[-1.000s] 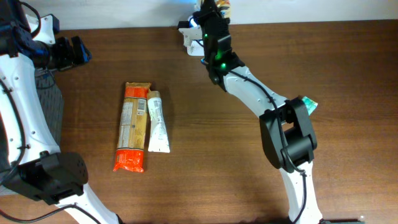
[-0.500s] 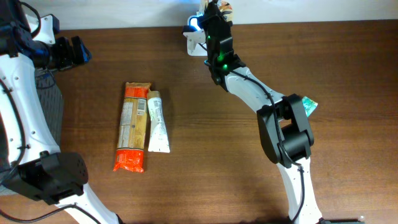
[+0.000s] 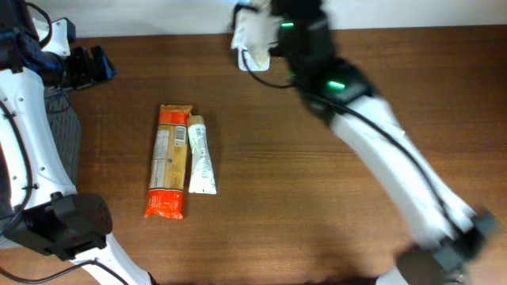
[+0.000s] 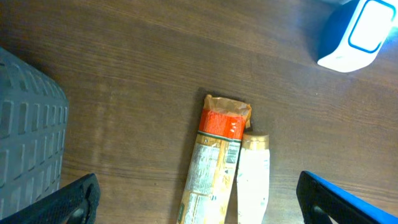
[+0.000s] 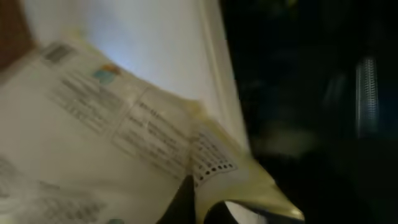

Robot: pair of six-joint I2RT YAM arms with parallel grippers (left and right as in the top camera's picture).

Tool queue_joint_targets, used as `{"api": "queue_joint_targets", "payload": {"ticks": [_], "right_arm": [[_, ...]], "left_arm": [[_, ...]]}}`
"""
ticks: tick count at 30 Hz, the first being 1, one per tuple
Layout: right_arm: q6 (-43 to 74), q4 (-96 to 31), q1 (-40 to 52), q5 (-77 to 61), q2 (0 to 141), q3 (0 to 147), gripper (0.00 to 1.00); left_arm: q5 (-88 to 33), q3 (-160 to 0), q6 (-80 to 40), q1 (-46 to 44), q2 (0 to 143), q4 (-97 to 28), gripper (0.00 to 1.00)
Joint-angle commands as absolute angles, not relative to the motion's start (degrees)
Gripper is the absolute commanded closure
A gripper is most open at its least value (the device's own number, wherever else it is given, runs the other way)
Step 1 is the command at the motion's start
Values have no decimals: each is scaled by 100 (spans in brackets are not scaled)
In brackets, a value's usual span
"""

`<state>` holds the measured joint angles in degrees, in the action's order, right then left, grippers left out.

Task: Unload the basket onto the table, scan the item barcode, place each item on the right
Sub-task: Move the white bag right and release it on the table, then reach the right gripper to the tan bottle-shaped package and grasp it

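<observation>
The right gripper [image 3: 273,41] is clamping fully closed on a white packet [image 3: 249,36], holding it over the far edge of the counter [image 3: 317,198], apparently just beside the scanner [image 4: 356,32]. To do this step well, I judge, the arm should be turning the packet until its barcode is squarely facing the scanner's window. It should be holding the packet flat and steady, with the gripper not covering the code. The packet is looking thin and floppy, so it may be curling away from the beam. In the right wrist view it is showing a pale face with blocks of fine print and a yellowish crimped edge, too blurred for any barcode to be made out. The left gripper [image 3: 89,66] is standing wide open and empty, well apart at the left. An orange wrapper [image 3: 169,162] and a tube [image 3: 201,157] are lying side by side on the counter.
</observation>
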<state>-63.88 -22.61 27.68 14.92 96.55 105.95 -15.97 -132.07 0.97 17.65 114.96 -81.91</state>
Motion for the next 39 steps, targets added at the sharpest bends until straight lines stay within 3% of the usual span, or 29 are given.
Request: {"api": "queue_joint_targets", "payload": {"ticks": [1, 4, 7, 10, 13, 17, 18, 19, 20, 21, 22, 27, 31, 35, 39], "right_arm": [[-2921, -3782, 2314, 637, 8702, 10641, 96], [-1245, -5673, 1358, 362, 8412, 10641, 96], [-886, -6770, -123, -1109, 8799, 10501, 96], [-888, -6805, -1205, -1940, 9553, 10025, 96], [-893, -6482, -1586, -2423, 10506, 9826, 96], [-888, -6392, -1981, -2018, 11279, 9826, 96], [-816, -6405, -2088, -1649, 11290, 9826, 86], [-694, -6414, -2193, -1328, 11246, 9835, 64], [-676, -6429, -2257, -1282, 11185, 9854, 34], [-670, -6473, -2263, -1284, 11098, 9891, 10], [-672, -6549, -2246, -1286, 11021, 9963, 1], [-674, -7321, -1649, -2040, 10742, 10418, 1], [-674, -7317, -729, -3033, 10739, 10416, 1], [-676, -7107, -67, -3107, 10785, 10416, 1], [-674, -6801, 497, -3109, 10995, 10403, 15]], "left_arm": [[-1629, -13246, 84, 1780, 11441, -8176, 1], [-1627, -13246, 84, 1780, 11441, -8176, 1], [-1629, -13246, 84, 1780, 11441, -8178, 1], [-1627, -13246, 84, 1780, 11441, -8176, 1], [-1629, -13246, 84, 1780, 11441, -8176, 1], [-1627, -13246, 84, 1780, 11441, -8178, 1], [-1627, -13246, 84, 1780, 11441, -8178, 1], [-1629, -13246, 84, 1780, 11441, -8178, 1], [-1627, -13246, 84, 1780, 11441, -8178, 1], [-1627, -13246, 84, 1780, 11441, -8176, 1], [-1627, -13246, 84, 1780, 11441, -8176, 1], [-1629, -13246, 84, 1780, 11441, -8176, 1], [-1629, -13246, 84, 1780, 11441, -8178, 1], [-1614, -13246, 84, 1780, 11441, -8193, 1], [-1614, -13246, 84, 1780, 11441, -8195, 1]]}}
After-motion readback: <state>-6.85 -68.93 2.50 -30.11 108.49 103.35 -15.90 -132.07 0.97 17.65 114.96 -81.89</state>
